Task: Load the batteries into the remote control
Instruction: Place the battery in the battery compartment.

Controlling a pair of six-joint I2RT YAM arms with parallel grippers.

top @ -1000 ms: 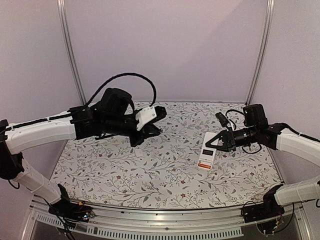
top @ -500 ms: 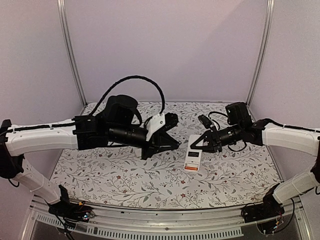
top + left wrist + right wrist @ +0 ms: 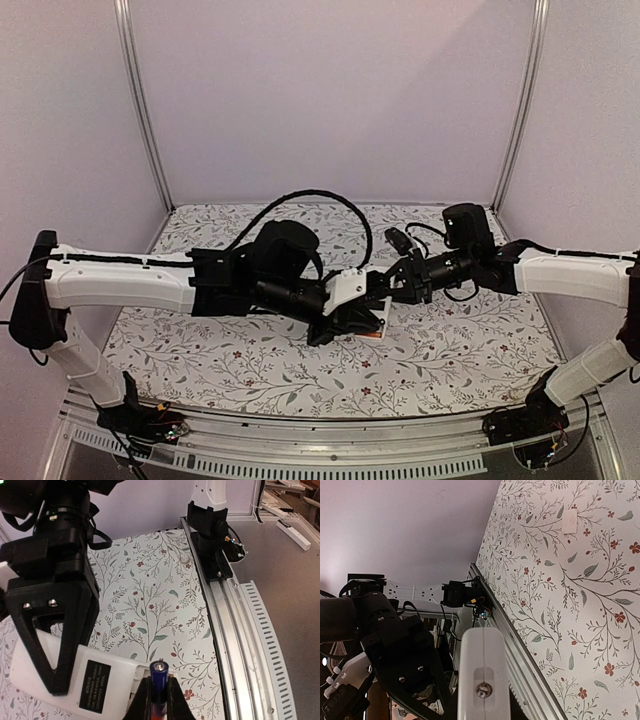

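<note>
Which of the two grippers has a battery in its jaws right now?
The left gripper: its jaws pinch a dark battery beside the remote control. The right gripper instead clamps that white remote.

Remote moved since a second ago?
Yes. In the top view the remote has shifted left and slightly toward the near edge, away from the right frame post.
</note>
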